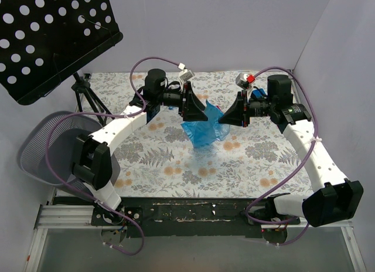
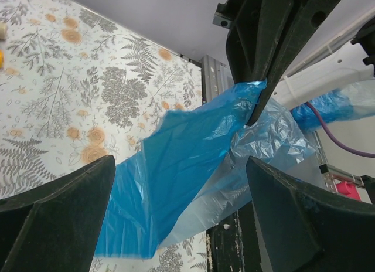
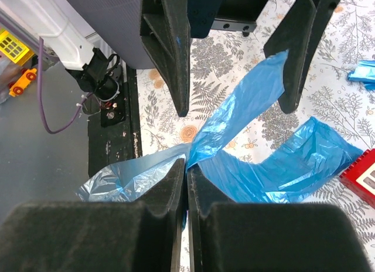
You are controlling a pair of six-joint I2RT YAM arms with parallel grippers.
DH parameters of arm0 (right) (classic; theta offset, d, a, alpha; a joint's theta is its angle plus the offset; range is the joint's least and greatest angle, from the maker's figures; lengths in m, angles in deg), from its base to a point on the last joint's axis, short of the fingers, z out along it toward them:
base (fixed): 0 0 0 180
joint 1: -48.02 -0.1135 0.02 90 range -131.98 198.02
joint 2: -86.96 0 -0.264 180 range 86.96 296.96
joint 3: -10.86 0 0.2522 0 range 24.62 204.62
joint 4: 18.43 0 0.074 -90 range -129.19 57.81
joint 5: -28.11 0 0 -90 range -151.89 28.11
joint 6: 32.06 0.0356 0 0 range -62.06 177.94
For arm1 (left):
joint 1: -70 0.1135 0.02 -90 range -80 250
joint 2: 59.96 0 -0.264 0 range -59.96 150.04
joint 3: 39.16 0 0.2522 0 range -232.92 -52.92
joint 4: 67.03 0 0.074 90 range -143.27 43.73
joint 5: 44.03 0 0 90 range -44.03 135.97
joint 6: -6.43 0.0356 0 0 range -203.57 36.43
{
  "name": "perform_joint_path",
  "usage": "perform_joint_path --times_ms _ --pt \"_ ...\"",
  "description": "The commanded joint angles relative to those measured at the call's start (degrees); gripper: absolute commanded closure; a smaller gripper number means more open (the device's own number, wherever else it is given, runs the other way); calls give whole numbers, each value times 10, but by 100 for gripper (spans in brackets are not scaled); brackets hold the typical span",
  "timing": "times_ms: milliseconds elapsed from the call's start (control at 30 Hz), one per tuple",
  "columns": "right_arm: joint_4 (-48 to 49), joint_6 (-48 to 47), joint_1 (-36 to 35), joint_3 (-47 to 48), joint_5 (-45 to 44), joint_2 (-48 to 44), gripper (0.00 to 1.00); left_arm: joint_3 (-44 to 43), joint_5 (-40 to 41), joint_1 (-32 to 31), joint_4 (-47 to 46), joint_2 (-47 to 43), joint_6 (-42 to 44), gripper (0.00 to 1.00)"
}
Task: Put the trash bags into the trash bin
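The blue trash bag (image 1: 204,134) hangs above the middle of the floral table. My right gripper (image 1: 222,120) is shut on a bunched fold of it; in the right wrist view the gripper (image 3: 186,166) pinches the film, and the bag (image 3: 258,160) spreads out to both sides. My left gripper (image 1: 204,115) faces it, open, with a flap of the bag (image 2: 176,166) between its spread fingers (image 2: 64,207). The grey mesh trash bin (image 1: 41,150) lies tilted off the table's left edge, behind the left arm.
A black perforated music stand (image 1: 53,37) on a tripod stands at the back left. A red toy block (image 3: 363,175) and a second scrap of blue film (image 3: 364,72) lie on the table. A toy-brick car (image 3: 14,52) is at the right wrist view's left edge.
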Motion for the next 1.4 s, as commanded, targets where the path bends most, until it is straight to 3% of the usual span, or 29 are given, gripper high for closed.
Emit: perform_joint_path --times_ms 0,100,167,233,267,300,367,400,467,600,700,800,1000,1367 --pt "-34 -38 2 32 20 -10 90 -8 -41 -6 -73 18 -43 4" --pt "-32 -37 2 33 14 -5 90 -12 -61 -15 -122 40 -75 7" --pt "-28 -36 2 32 5 0 90 -18 -93 -19 -178 60 -119 20" --pt "-16 -22 2 28 -8 3 91 -25 -118 -21 -214 74 -159 41" --pt "-10 -18 2 24 -12 5 91 -26 -128 -21 -229 79 -174 47" --pt "-4 -10 2 23 -16 6 90 -27 -137 -20 -238 83 -181 63" --pt "-12 5 2 21 -34 10 77 -36 -146 -19 -222 89 -172 91" --pt "-37 -9 2 35 -37 14 63 -48 -149 -17 -193 89 -154 100" --pt "-110 -54 2 71 -59 21 49 -77 -151 -14 -86 84 -73 100" --pt "-172 -79 13 107 -78 10 28 -203 -103 -11 286 99 282 100" --pt "-140 -49 15 90 -82 -2 27 -275 -63 -11 452 116 438 100" --pt "-99 -21 15 79 -88 3 30 -325 -37 -11 552 135 519 100" --pt "-76 -8 18 88 -89 14 31 -370 16 -13 670 140 640 100" --pt "-61 5 18 73 -90 26 34 -335 30 -13 641 105 646 100"
